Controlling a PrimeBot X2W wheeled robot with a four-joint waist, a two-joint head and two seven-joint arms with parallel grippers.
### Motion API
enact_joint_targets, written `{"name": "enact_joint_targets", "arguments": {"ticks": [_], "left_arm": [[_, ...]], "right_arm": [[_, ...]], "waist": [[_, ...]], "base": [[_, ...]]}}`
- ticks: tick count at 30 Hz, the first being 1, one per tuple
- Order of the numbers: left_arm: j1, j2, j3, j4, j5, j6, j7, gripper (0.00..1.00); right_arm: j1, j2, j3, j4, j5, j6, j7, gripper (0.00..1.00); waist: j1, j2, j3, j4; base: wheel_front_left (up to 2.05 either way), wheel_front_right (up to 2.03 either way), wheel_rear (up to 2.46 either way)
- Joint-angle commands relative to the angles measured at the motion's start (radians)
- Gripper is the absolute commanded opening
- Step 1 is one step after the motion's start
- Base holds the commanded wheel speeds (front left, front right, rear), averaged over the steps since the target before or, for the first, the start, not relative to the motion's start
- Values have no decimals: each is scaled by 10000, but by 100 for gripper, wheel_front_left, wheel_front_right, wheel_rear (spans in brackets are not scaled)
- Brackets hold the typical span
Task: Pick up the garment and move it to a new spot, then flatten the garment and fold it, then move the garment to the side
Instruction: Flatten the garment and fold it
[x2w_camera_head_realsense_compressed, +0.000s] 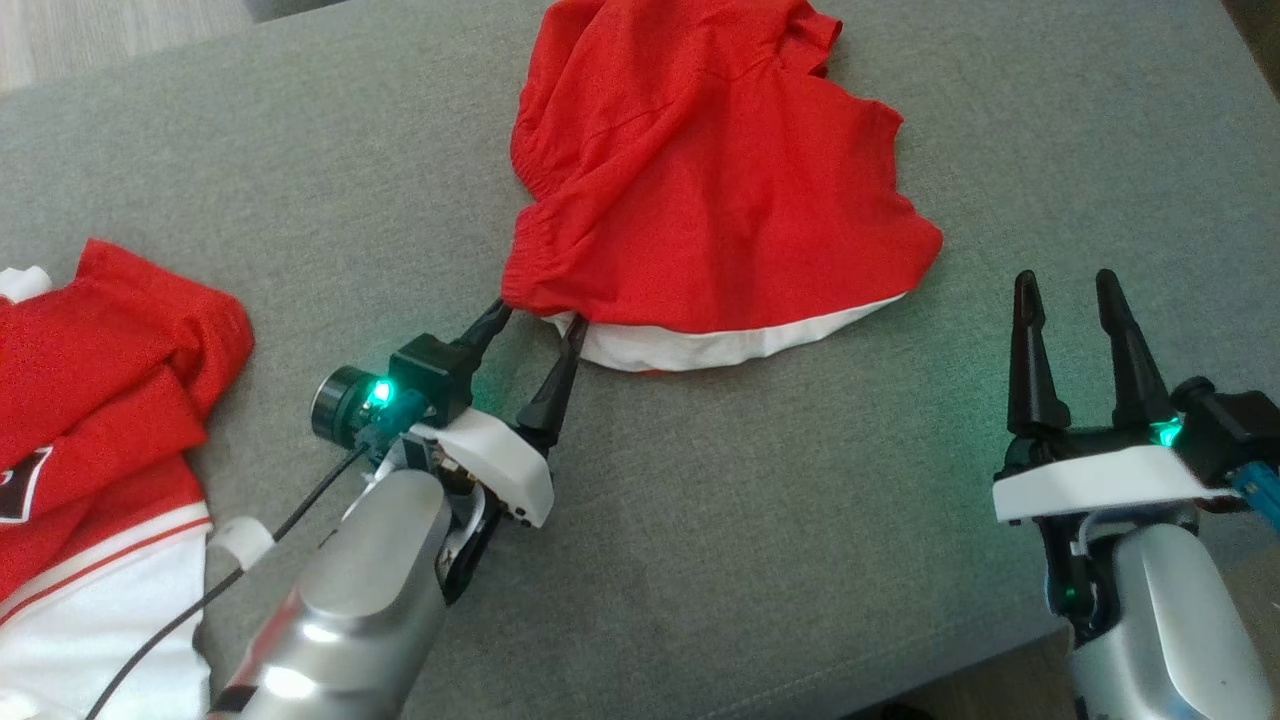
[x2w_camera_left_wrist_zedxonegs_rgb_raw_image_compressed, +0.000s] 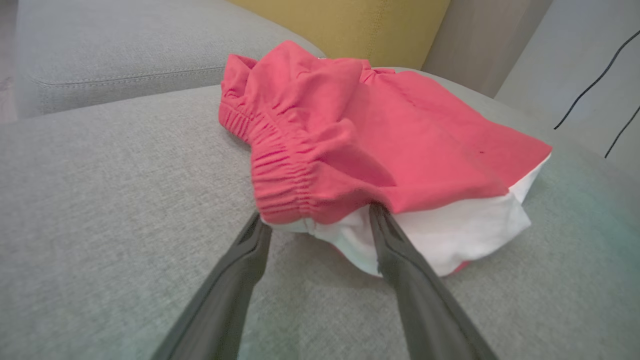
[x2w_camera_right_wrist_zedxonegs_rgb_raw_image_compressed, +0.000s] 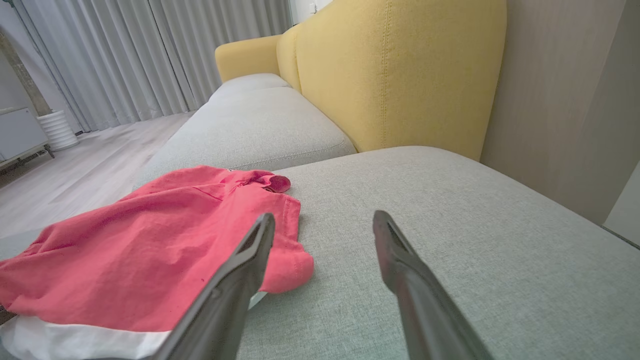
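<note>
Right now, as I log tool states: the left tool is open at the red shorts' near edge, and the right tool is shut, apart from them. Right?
Not quite: the right tool is open, not shut; the head view shows it spread wide. The rest holds: the left tool is open at the shorts' near edge, and the right tool is apart from them.

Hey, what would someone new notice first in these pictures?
The bright red garment with a white hem, crumpled on the grey sofa, stands out first. The left gripper, open, reaches its near edge; the right gripper is open to its right. A second red-and-white garment lies far left.
</note>
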Motion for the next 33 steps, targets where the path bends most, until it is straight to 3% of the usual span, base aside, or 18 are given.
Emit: {"name": "enact_joint_targets", "arguments": {"ticks": [1,2,3,9,23,33], "left_arm": [[-434,205,113,-188,-77,-33,-159,100],[-466,213,28,-160,-91,-33,-203,32],[-494,228,-54,-152,-104,-33,-259,0],[-438,299,-107,-272,-67,32,-603,0],[182,328,155,-1660,252,888,-763,0],[446,319,120,-2114,333,983,-768,0]], "right_arm": [[-218,-36,202,-224,31,-7,-170,100],[-226,-36,199,-195,22,-7,-174,100],[-240,-36,194,-165,13,-7,-176,100],[-239,-36,96,112,-128,-7,-63,100],[-371,-36,-22,1203,-604,-7,956,100],[-1587,-36,-131,2782,-1122,-7,1743,100]], "waist": [[0,0,-22,5],[0,0,-34,6],[0,0,-50,11],[0,0,-300,204],[0,0,-611,998],[0,0,-517,1438]], "base": [[0,0,0],[0,0,0],[0,0,0],[0,0,0],[0,0,0],[0,0,0]]}}
